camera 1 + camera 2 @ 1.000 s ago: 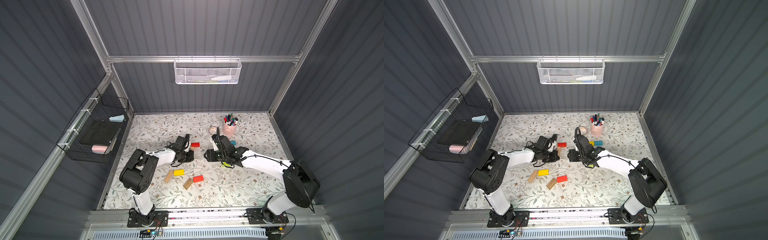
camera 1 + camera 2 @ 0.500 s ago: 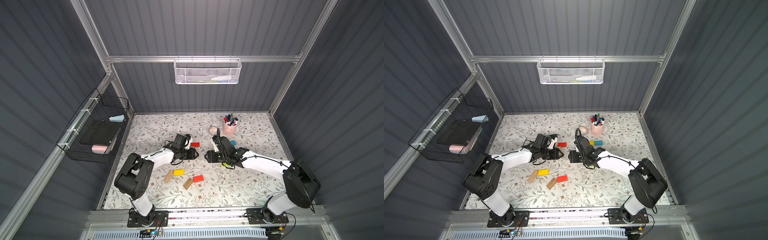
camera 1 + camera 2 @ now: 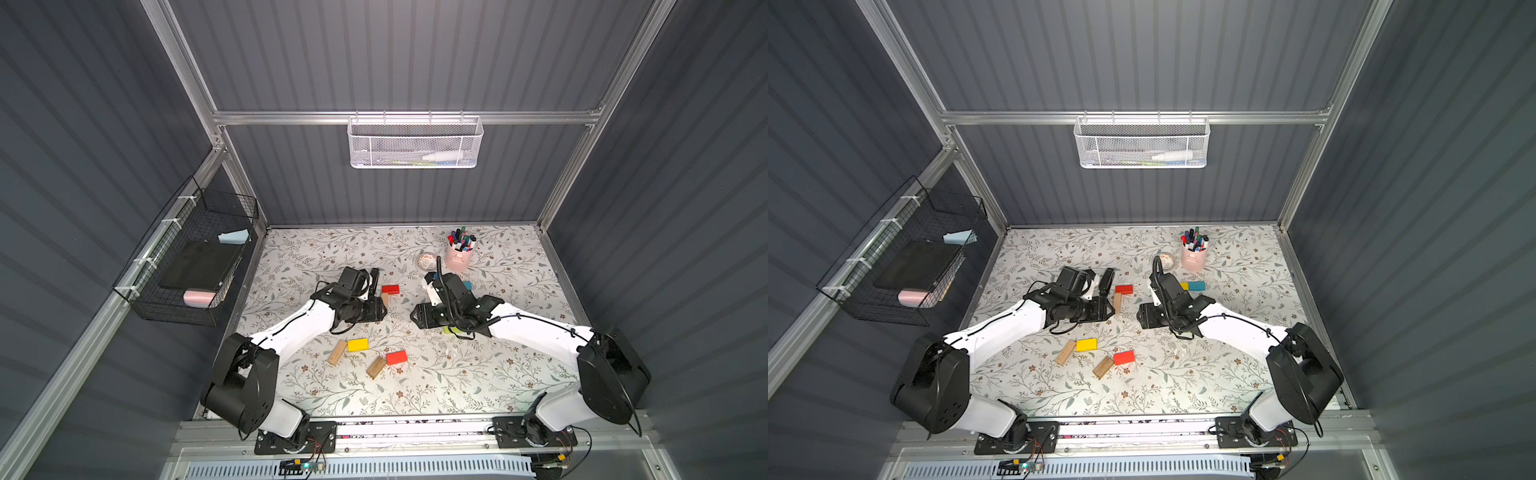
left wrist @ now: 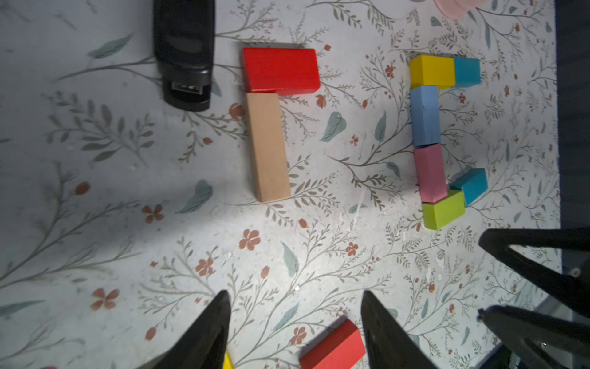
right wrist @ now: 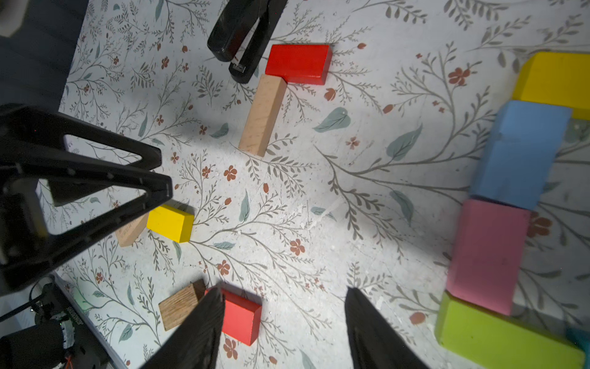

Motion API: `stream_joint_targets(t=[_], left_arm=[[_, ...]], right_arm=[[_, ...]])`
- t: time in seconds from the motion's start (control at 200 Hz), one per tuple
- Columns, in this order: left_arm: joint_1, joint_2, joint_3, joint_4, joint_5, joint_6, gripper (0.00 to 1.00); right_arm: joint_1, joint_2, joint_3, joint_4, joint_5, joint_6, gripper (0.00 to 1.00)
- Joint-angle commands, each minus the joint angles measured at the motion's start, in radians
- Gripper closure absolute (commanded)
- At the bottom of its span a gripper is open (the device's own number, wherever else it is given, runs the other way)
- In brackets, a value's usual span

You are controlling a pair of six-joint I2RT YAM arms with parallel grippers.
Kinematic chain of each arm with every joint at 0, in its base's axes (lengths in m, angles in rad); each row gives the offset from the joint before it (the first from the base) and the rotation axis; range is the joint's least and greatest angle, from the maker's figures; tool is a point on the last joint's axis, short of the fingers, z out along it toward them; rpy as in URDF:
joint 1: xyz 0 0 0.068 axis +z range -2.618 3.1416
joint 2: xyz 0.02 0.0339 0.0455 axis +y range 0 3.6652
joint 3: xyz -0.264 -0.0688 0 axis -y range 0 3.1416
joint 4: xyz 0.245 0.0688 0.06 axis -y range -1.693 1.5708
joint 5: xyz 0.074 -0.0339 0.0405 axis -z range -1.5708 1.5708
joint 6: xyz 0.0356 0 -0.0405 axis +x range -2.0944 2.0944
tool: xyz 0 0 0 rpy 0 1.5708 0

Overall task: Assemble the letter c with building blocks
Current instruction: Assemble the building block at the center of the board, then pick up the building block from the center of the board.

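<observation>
Parted fingers (image 5: 198, 332) near coloured blocks (image 5: 487, 255)

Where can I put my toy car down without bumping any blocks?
The front strip of mat, between the loose red block and the rail, is bare. So is the back part behind the stapler. It is crowded around the coloured C and the pen cup.

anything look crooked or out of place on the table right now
The c's arm nearer the robot bases is askew: the lime green block and the teal block beside it lie tilted, not square to the pink block. A black stapler also sits by the red block, no part of the build.
</observation>
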Motion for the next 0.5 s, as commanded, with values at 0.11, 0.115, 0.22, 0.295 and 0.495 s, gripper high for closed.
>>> stream_joint_targets(t=[0.11,0.115,0.22,0.295,0.495], left_arm=[[-0.004,-0.126,-0.056,-0.206,-0.165,-0.065,0.36],[-0.004,-0.127,-0.058,-0.207,-0.167,-0.066,0.36],[-0.004,-0.150,-0.092,-0.189,-0.158,-0.092,0.35],[-0.004,-0.161,-0.125,-0.173,-0.143,-0.133,0.33],[-0.004,-0.150,-0.128,-0.213,-0.249,-0.181,0.28]], right_arm=[[-0.001,0.005,-0.010,-0.073,-0.033,-0.084,0.33],[-0.001,0.005,-0.010,-0.073,-0.033,-0.085,0.33],[-0.001,0.002,-0.019,-0.070,-0.052,-0.097,0.32],[-0.001,0.000,-0.030,-0.062,-0.058,-0.089,0.34],[-0.001,-0.017,-0.064,-0.044,-0.063,-0.094,0.33]])
